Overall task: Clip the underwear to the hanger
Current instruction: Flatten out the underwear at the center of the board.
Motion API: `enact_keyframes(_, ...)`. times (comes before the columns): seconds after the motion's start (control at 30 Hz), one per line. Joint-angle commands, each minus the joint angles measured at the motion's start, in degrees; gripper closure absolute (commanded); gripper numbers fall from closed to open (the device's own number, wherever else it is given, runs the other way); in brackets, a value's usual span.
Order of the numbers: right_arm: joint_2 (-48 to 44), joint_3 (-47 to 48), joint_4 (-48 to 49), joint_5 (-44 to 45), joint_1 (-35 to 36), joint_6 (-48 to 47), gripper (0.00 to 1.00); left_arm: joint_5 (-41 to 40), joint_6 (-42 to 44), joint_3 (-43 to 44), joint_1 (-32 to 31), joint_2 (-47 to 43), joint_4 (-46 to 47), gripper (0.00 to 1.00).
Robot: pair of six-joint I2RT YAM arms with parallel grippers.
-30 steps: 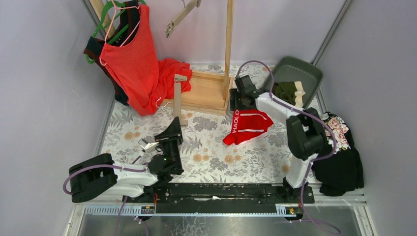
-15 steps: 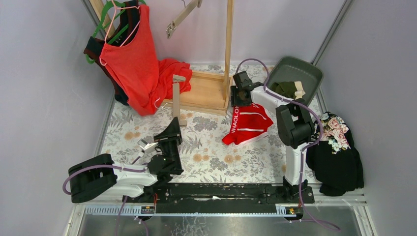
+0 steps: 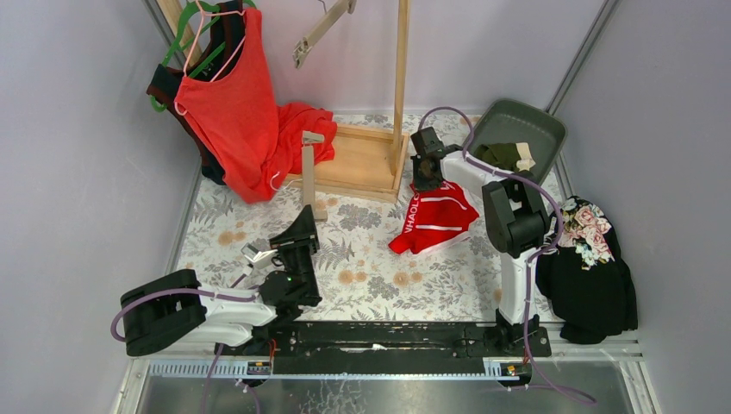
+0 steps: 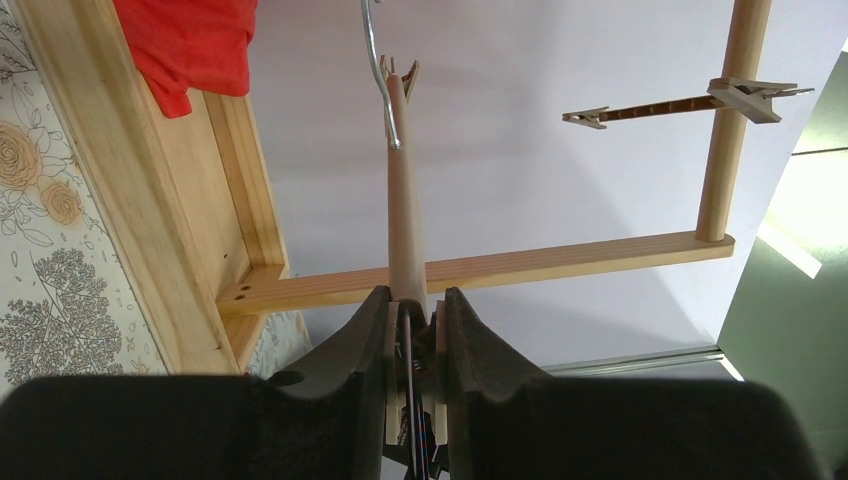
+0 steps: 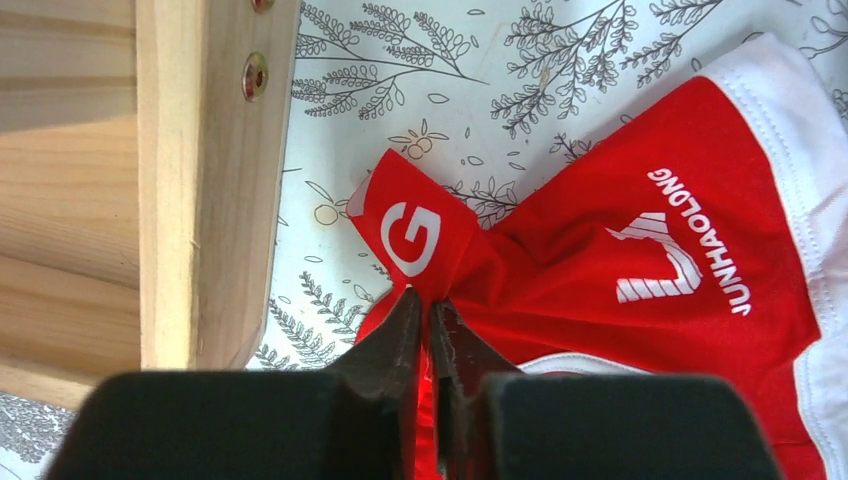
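Note:
The red underwear lies on the flowered table, right of centre, its lettered waistband bunched up. My right gripper is shut on that waistband, right beside the wooden rack base; from above it sits at the brief's far end. The olive underwear lies in the grey bin. My left gripper is shut on a clip end of the wooden hanger, whose metal hook points left. From above, this hanger stands upright ahead of the left gripper.
A wooden rack with a tall post stands at the back centre. A second clip hanger hangs from it. A red tank top hangs at the back left. Black floral cloth lies at the right edge.
The right gripper has shut on the red underwear's waistband after shifting slightly toward the rack. The left arm and the hanger have not moved.

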Motion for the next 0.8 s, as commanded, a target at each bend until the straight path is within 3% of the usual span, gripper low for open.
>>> enact_keyframes(0.0,1.1,1.1,-0.2,-1.1,-0.3,0.2,0.98,-2.5,1.0,-0.4,0.4,0.2,3.6,1.0)
enact_keyframes(0.13,-2.9,-2.5,4.4,0.3,-0.6,0.8,1.0,-2.7,1.0,-0.7,0.4,-0.3,3.6,1.0)
enact_keyframes(0.4,-26.2,-19.4,30.6,-1.7,-3.6,0.6,1.0,-2.7,0.3,-0.8,0.5,0.3,3.6,1.0)
enact_keyframes(0.7,-27.0,-12.2,32.0,-3.5,-8.2,-0.1,0.99,-2.6,0.0,-1.0,0.6,0.0,3.6,1.0)
enact_keyframes(0.73,-25.9,-10.0,30.0,-3.8,-8.7,0.3,0.8,-2.6,0.0,-1.1,0.6,-0.1,3.6,1.0)
enact_keyframes(0.77,-24.2,-6.8,26.8,-4.3,-9.2,0.6,0.52,-2.6,0.0,-1.1,0.6,-0.3,3.6,1.0)
